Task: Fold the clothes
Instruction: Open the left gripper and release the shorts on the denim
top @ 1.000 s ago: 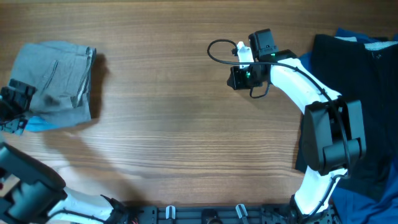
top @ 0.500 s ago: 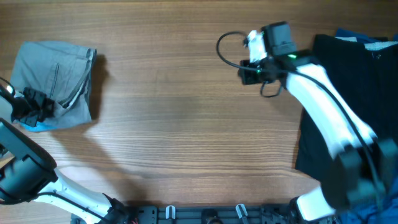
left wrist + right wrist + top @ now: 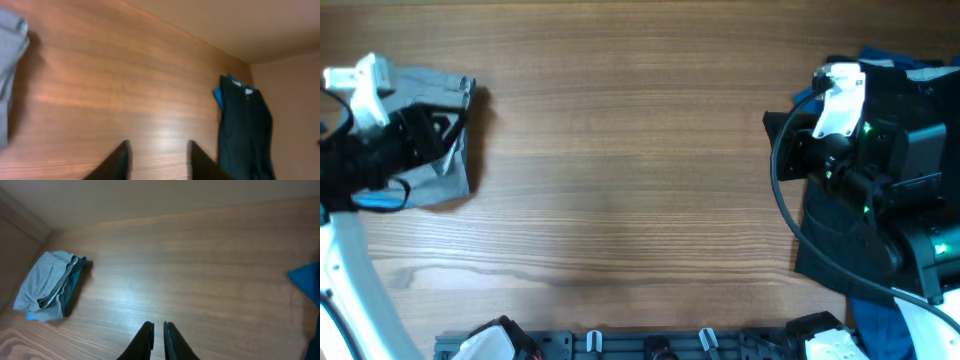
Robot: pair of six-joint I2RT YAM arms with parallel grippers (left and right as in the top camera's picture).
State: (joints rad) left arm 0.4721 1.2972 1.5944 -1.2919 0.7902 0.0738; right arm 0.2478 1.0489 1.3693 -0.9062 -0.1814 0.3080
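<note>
Grey shorts are seen folded into a compact stack at the far left of the counter, partly hidden overhead by the left arm. The left pincer is partly closed, nothing between its fingers. The right pincer is nearly clenched, empty. A black garment is noted at right.

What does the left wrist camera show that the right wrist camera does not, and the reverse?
Only the left wrist view shows the black garment plainly. Only the right wrist view shows the grey shorts whole, folded, with light blue cloth under them. Both show the wooden table; the left wrist view also catches an edge of the shorts.
</note>
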